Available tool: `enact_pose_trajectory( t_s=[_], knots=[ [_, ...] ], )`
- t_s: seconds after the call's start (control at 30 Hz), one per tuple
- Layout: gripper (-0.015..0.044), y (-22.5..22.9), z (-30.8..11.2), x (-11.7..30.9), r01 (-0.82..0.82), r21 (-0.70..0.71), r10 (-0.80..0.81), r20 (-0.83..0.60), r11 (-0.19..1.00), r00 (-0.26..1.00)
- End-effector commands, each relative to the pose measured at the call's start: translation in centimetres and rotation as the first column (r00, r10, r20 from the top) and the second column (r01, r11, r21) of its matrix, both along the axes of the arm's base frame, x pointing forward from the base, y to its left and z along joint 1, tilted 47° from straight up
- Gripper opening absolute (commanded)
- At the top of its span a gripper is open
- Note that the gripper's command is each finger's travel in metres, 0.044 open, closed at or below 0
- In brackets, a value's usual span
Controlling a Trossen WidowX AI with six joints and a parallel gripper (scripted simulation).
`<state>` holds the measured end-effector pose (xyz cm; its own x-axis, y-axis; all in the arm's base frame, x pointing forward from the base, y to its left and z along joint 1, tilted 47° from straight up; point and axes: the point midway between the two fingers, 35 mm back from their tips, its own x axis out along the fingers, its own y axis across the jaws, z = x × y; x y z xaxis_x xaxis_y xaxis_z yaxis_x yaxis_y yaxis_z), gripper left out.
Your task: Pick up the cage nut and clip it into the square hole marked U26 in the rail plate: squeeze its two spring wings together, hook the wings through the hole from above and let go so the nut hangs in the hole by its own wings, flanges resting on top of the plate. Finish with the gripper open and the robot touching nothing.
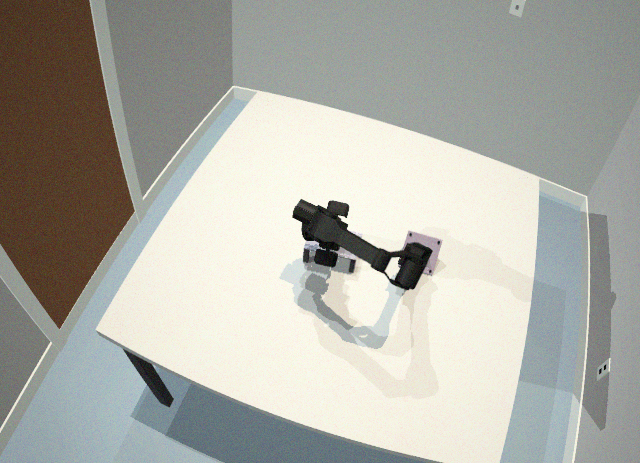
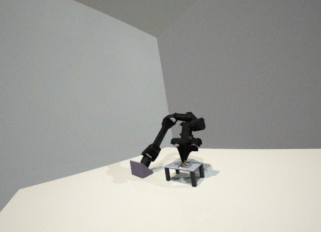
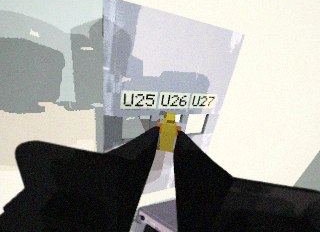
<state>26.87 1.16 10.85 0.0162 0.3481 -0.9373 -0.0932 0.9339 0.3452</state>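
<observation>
We see the black two-fingered tool (image 2: 184,161) (image 3: 167,133) clamped on the small yellow cage nut (image 2: 184,162) (image 3: 168,134), at the U26 hole. Pale lilac rail plate (image 2: 193,167) (image 3: 185,57) on dark legs, well inside the white worktop's edges (image 1: 217,313) (image 2: 103,203).

Yellow-orange cage nut (image 2: 184,163) (image 3: 168,137); pale lilac rail plate (image 2: 193,166) (image 3: 185,57); black arm (image 1: 356,242) (image 2: 161,135).
</observation>
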Motion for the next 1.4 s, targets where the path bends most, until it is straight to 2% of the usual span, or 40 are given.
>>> enact_pose_trajectory(
  t_s=[0.0,1.37],
  knots=[
    [0.0037,0.05,-0.07,-0.02,-0.004,0.017,0.004,-0.002,1.000,1.000],
    [0.0037,0.07,-0.20,-0.03,-0.006,0.054,0.006,-0.005,0.999,1.000]
  ],
)
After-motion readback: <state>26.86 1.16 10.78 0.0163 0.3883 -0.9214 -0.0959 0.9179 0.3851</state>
